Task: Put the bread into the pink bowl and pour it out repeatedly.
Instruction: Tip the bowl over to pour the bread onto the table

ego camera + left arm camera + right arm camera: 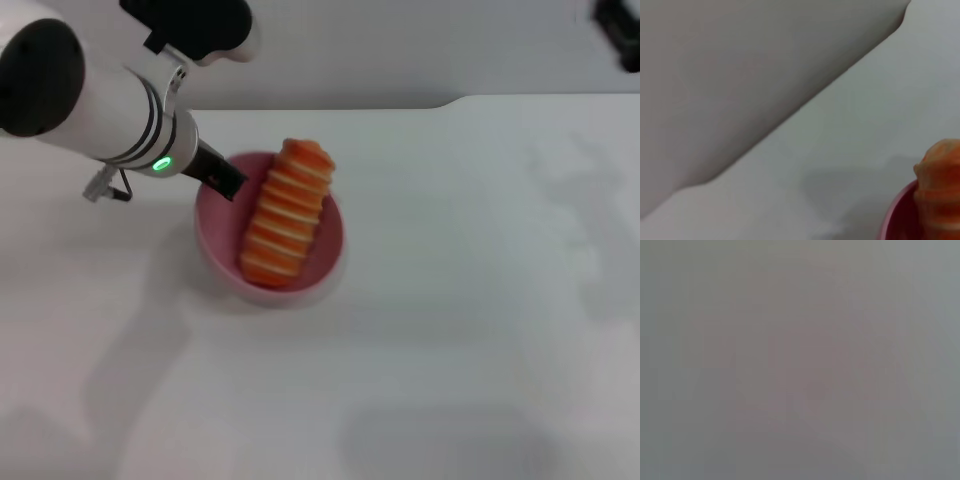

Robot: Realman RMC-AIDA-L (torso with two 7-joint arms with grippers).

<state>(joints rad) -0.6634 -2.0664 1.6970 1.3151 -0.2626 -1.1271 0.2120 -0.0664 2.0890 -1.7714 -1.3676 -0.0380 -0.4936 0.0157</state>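
The bread (286, 214) lies in the pink bowl (213, 232) above the white desk (450, 300), one end jutting over the rim. The left gripper (224, 180) touches the bowl's rim; whether its fingers clench is unclear.

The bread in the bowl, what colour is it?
Orange with pale cross stripes; the bread shows best in the head view.

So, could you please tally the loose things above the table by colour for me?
Orange: 1, the bread, lying in the bowl.
Pink: 1, the bowl, with the left gripper at its rim.
Total: 2.
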